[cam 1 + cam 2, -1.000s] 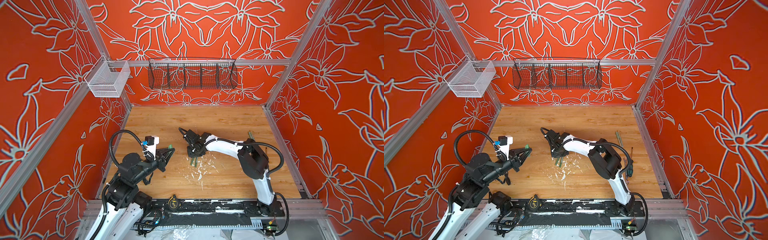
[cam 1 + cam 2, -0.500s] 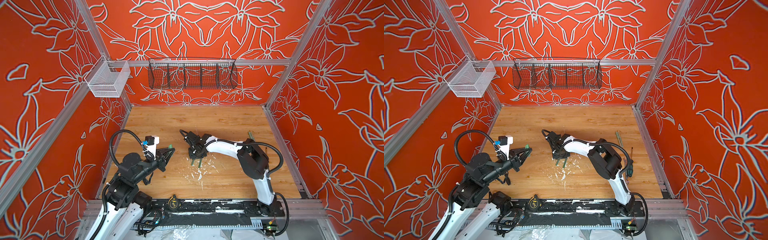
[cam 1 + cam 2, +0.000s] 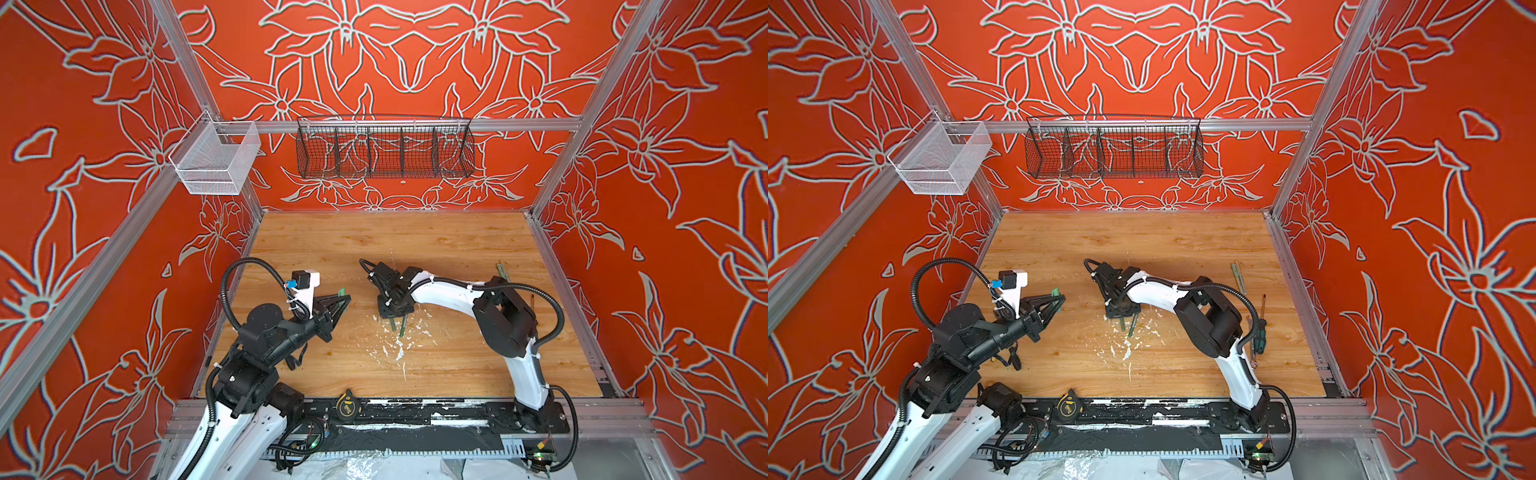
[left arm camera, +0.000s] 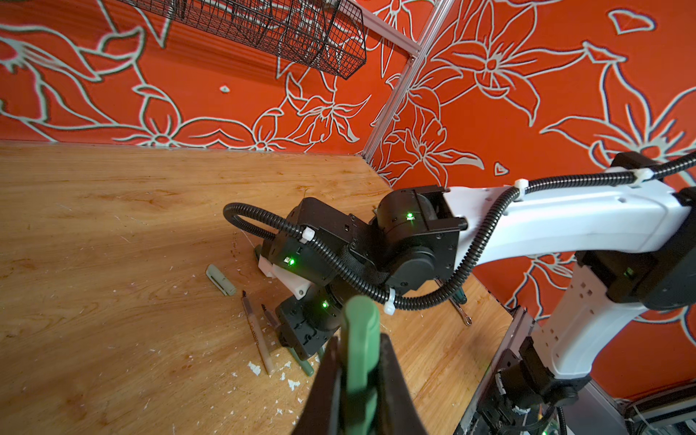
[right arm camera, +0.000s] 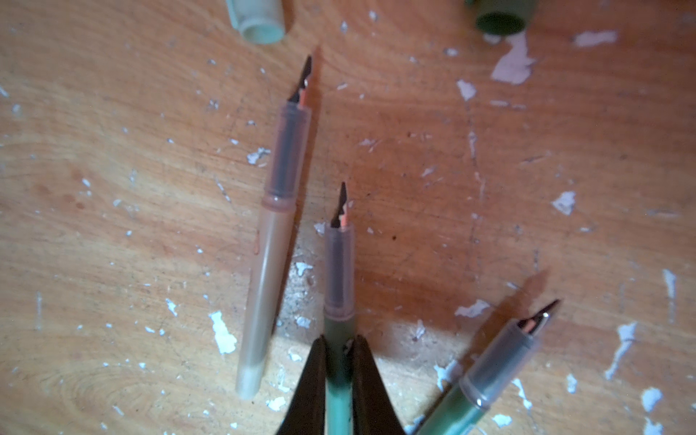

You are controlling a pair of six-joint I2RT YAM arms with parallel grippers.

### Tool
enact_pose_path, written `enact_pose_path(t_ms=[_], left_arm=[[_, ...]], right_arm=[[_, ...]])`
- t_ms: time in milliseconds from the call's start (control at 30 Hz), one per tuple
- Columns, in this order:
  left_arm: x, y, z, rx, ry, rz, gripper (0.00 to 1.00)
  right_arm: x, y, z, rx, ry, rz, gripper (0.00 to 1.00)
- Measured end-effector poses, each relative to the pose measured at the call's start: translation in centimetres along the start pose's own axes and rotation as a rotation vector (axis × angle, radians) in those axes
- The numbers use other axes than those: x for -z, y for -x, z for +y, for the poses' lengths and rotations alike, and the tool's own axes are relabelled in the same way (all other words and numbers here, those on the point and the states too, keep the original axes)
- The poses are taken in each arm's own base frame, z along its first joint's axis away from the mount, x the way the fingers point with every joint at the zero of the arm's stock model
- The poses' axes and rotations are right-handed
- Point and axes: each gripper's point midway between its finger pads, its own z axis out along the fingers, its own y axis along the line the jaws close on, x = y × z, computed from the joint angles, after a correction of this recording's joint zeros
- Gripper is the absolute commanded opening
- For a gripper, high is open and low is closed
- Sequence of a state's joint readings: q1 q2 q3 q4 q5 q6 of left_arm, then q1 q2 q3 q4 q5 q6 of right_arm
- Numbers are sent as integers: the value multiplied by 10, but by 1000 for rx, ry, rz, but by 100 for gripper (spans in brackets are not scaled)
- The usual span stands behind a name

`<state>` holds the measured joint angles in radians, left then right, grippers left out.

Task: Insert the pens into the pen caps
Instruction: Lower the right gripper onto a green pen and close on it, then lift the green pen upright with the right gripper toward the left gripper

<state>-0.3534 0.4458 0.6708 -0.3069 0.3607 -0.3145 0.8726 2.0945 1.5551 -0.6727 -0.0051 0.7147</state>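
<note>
I see the right gripper (image 5: 339,361) low over the scratched wooden table (image 3: 415,245), near its middle in both top views. Its dark jaws are pressed together on the barrel of a green plastic pen (image 5: 339,271) that has a clear front section and a dark pointed tip. I cannot tell if this pen touches the wood or is a little raised. Just beside it on one side lies a pale, almost colourless pen (image 5: 269,263), flat on the table. On the other side is a second green pen (image 5: 501,361), which angles away from it. All three tips point roughly the same way, toward two caps that lie apart from them. These are a short pale green cap (image 5: 260,19) and a short dark green cap (image 5: 501,15), both cut by the edge of the wrist view. White paint flecks (image 5: 222,335) are scattered around the pens.

The left gripper (image 4: 357,350) hangs in the air over the left part of the table, well apart from the right one. Its jaws are clamped on a stubby green plastic pen cap (image 4: 359,320), which sticks out past the fingertips.
</note>
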Motion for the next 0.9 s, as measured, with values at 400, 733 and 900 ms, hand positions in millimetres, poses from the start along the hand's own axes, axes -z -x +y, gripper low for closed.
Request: enact_pose_path(t_ms=[400, 733, 900], left_arm=[[-7, -2, 2, 6, -1, 17, 0], [-30, -9, 2, 66, -61, 48, 0], [-54, -34, 12, 142, -93, 106, 0]], right_arm=[[86, 25, -50, -102, 135, -152, 10], [52, -42, -126, -5, -50, -3, 8], [53, -68, -135, 73, -23, -3, 8]])
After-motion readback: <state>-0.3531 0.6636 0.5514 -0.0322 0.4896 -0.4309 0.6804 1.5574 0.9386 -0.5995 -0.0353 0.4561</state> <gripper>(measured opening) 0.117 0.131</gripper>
